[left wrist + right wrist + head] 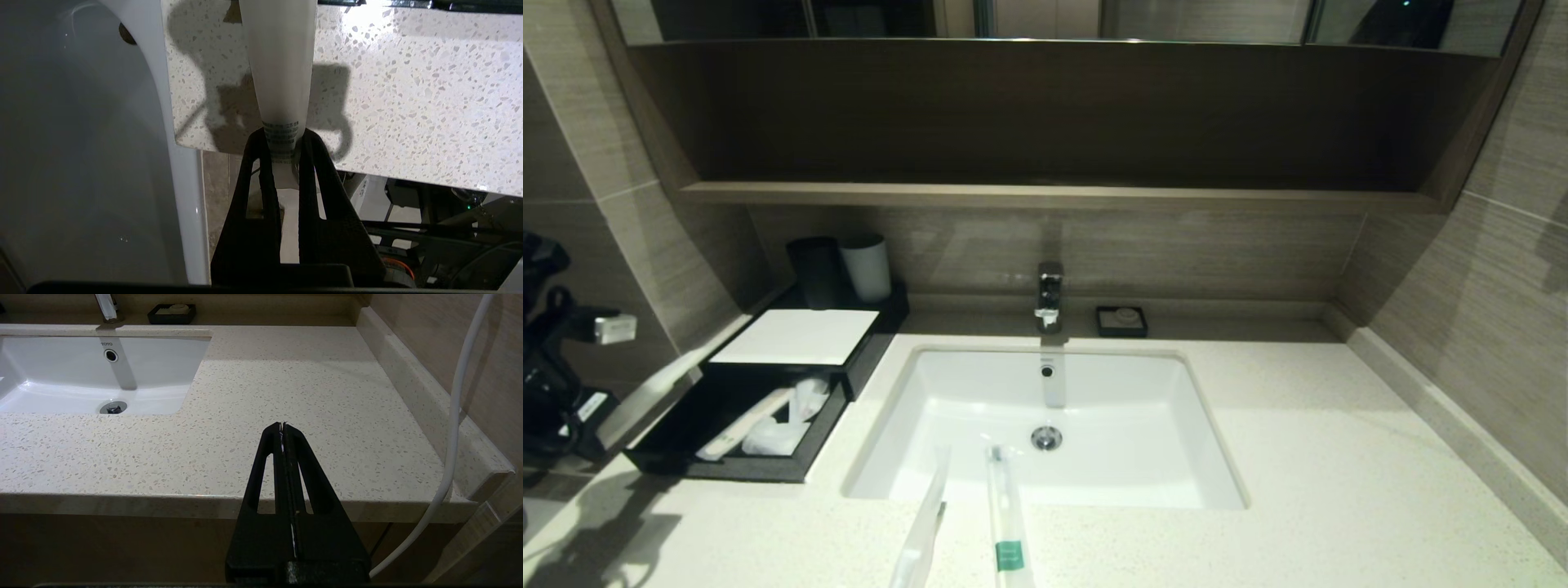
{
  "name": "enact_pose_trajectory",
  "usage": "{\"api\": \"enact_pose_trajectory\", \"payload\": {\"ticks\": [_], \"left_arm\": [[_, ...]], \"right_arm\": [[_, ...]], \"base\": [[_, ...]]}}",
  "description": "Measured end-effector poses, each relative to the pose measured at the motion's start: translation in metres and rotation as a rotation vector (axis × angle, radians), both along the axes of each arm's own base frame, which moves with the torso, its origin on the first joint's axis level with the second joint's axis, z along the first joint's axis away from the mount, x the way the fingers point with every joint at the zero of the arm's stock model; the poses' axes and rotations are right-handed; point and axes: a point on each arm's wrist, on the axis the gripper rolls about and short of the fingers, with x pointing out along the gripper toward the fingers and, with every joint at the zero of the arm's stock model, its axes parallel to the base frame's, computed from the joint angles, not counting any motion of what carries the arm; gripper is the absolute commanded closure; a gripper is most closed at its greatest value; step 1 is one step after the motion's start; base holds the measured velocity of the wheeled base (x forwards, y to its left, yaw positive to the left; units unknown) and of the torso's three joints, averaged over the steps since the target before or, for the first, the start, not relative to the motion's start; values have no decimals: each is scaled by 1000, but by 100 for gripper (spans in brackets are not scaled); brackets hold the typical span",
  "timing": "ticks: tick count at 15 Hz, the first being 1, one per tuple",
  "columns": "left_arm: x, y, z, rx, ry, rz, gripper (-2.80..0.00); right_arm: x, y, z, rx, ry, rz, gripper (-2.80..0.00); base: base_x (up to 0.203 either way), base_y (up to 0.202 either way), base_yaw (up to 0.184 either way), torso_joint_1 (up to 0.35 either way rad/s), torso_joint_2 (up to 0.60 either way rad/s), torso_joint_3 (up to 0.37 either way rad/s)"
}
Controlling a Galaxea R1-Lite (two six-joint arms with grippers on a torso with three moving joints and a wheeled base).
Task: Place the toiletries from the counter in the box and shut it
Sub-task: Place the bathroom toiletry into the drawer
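The left gripper (pixel 282 141) is at the left edge of the head view; its wrist camera shows both fingers pinched on the printed end of one wrapped stick (pixel 282 73), whose far end is cut off. On the counter (pixel 1339 490) front edge, another plain stick (pixel 923 531) and the green-band stick (pixel 1009 523) reach over the sink (pixel 1176 425) rim, their near ends cut off. The right gripper (pixel 282 425) hangs closed and empty at the counter's right front. Farther left, the box (pixel 792 469) drawer stands pulled out with a fourth stick (pixel 743 425) among unclear white packets.

counter (pixel 1298 457): cream speckled | sink (pixel 1143 408): white | box (pixel 727 465): black, white top | cups (pixel 841 269): black, white
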Motion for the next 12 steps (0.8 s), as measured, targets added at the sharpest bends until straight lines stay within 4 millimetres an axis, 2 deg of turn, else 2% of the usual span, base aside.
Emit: {"api": "enact_pose_trajectory", "payload": {"ticks": [6, 12], "left_arm": [[0, 1, 8, -38, 122, -55, 0], [21, 10, 3, -59, 163, -57, 0]], "right_arm": [[0, 0, 0, 0, 0, 0, 0], [0, 0, 0, 0, 0, 0, 0]], "base": [[0, 0, 0, 0, 0, 0], [0, 0, 0, 0, 0, 0]]}}
